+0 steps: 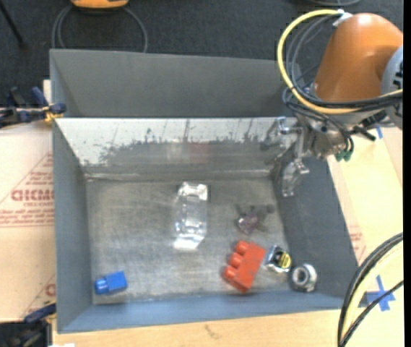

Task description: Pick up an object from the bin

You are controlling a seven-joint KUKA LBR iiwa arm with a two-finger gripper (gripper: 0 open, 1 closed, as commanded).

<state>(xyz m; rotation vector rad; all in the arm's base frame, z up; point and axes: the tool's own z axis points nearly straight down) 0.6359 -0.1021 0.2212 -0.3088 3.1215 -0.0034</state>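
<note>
My gripper (290, 173) hangs over the bin's back right corner, above the floor, with nothing between its fingers. Below and left of it lies a small dark purplish piece (252, 218). Nearer the front is a red toy brick (243, 265), and beside that a small yellow and black thing (279, 259) and a silver metal ring (303, 277). A clear plastic container (191, 216) lies in the middle of the bin.
A small blue block (110, 283) sits in the front left corner. The bin's steep right wall is close beside the gripper. The arm's orange cover and cables stand above the right rim.
</note>
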